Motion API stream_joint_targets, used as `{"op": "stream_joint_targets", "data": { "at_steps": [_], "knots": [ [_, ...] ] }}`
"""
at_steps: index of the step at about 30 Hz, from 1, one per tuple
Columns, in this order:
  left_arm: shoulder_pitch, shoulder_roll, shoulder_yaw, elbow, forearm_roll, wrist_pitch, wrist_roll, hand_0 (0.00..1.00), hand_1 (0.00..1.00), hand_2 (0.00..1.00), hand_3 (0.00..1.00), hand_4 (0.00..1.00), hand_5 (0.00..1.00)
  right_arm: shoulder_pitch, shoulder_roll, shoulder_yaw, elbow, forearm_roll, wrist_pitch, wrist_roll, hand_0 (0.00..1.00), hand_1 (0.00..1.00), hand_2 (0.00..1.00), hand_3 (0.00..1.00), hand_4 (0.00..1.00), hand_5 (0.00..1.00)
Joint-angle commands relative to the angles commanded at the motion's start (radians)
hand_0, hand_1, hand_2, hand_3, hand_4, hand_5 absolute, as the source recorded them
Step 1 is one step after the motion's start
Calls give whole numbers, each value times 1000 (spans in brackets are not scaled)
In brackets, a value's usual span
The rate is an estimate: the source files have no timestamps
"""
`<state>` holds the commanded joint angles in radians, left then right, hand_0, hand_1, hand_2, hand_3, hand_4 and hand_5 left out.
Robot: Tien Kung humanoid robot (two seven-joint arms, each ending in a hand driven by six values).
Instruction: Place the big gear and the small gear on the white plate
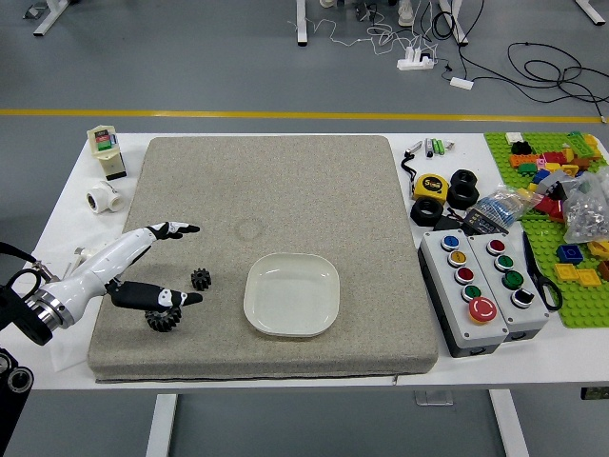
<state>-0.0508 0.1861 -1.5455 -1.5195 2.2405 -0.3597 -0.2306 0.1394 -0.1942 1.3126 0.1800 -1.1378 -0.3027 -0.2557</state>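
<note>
The robot's left hand [196, 263], fingers spread wide and apparently gripping nothing, reached over the gray mat [362, 190] on a white counter [599, 357]. The small gear [201, 279] lay between the hand and the white plate [291, 295], the big gear [163, 322] partly under a finger. Neither was on the plate; both placements remained to be done.

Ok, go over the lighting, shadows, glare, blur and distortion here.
Head view: the light looks soft and even; faint shading edges the plate; bright glints break up the clear plastic bag at right; the big gear is too dark to show much surface detail; no clear motion blur on the left hand; the yellow floor line runs nearly straight.
</note>
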Motion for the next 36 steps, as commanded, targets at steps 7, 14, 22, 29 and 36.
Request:
{"op": "stream_joint_targets", "data": {
  "at_steps": [7,14,22,29,36],
  "knots": [
    [14,-16,-12,30,28,-15,9,703,710,778,877,978,216,1,0,2,0,-5,1,-1,602,608,695,558,756,670],
    [31,-18,-31,33,28,-43,21,639,668,734,850,943,164,3,0,3,0,-8,2,-1,601,607,695,558,756,669],
    [32,-16,-40,29,28,-98,28,442,597,604,669,863,135,4,-1,2,0,-9,3,-1,601,608,695,558,755,668],
    [27,-15,-37,40,28,-75,47,320,364,404,485,250,2,5,-1,-2,0,-2,1,-1,601,608,695,558,755,668],
    [25,-15,-41,64,28,-81,44,317,332,378,447,110,2,6,-1,-7,0,2,0,-1,602,608,695,558,756,668]
  ]
}}
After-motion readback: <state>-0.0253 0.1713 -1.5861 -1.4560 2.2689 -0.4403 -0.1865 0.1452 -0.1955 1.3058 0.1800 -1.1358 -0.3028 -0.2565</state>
